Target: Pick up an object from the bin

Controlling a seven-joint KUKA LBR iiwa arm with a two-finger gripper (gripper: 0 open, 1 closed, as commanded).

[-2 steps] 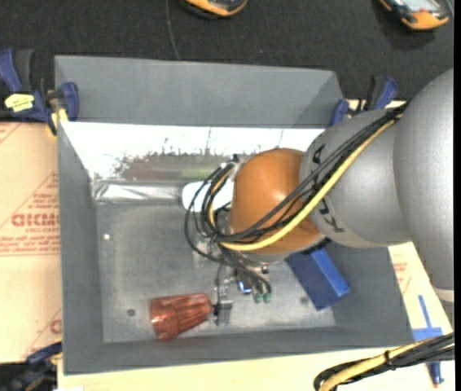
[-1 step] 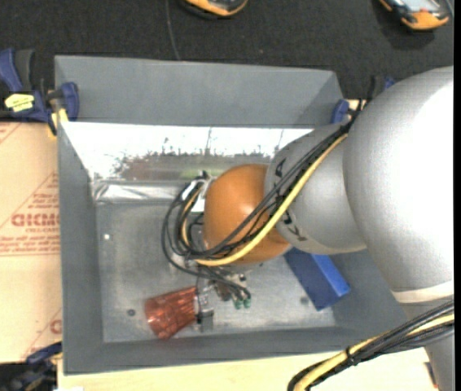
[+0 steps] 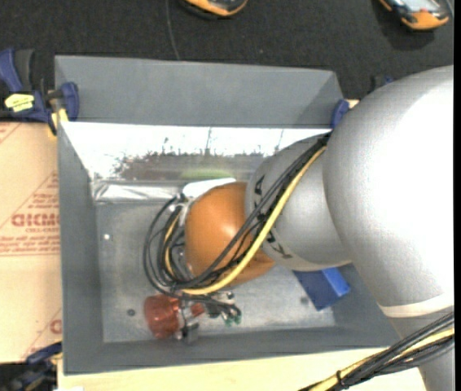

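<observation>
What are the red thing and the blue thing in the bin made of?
The red thing looks like glossy, perhaps see-through plastic, with bright highlights. The blue thing looks like matt plastic or foam: flat colour, straight edges, partly hidden.

The pincer [image 3: 190, 320] hangs low over the floor of the grey metal bin [image 3: 80, 243], just beside a rounded red translucent object [image 3: 162, 314]. A flat blue block [image 3: 326, 287] lies well apart, partly under the arm.

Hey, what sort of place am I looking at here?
Probably a robotics lab bin-picking setup: a big silver robot arm with bundled cables reaches into a grey metal bin holding a reddish object and a blue block.
</observation>
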